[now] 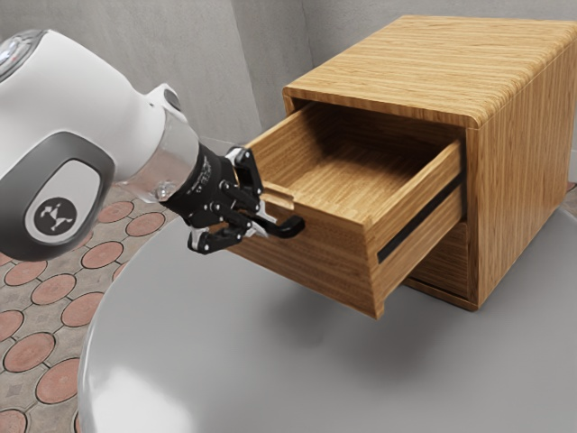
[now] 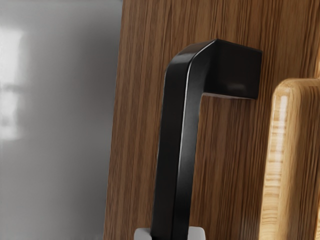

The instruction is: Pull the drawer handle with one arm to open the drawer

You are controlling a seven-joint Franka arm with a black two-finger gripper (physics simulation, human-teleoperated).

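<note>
Drawer (image 1: 311, 257) well out of cabinet (image 1: 523, 153), jaws clamped on black handle (image 1: 287, 225), grey table (image 1: 270, 361) stretching in front

Grey walls (image 1: 207, 54) meet in a corner behind. The floor (image 1: 54, 298) is paved with round reddish stones. The surface (image 1: 270, 379) is round, pale grey.

Round grey table (image 1: 270, 379); floor of red round tiles (image 1: 45, 307) beside it; grey wall (image 1: 225, 54) behind.

The cabinet (image 1: 505, 135) and drawer (image 1: 315, 257) show honey-brown striped wood grain. The handle (image 1: 287, 227) and gripper (image 1: 255, 216) are black, the arm (image 1: 81, 135) white and grey, the desk (image 1: 270, 361) plain grey. The floor (image 1: 54, 307) has terracotta discs.
</note>
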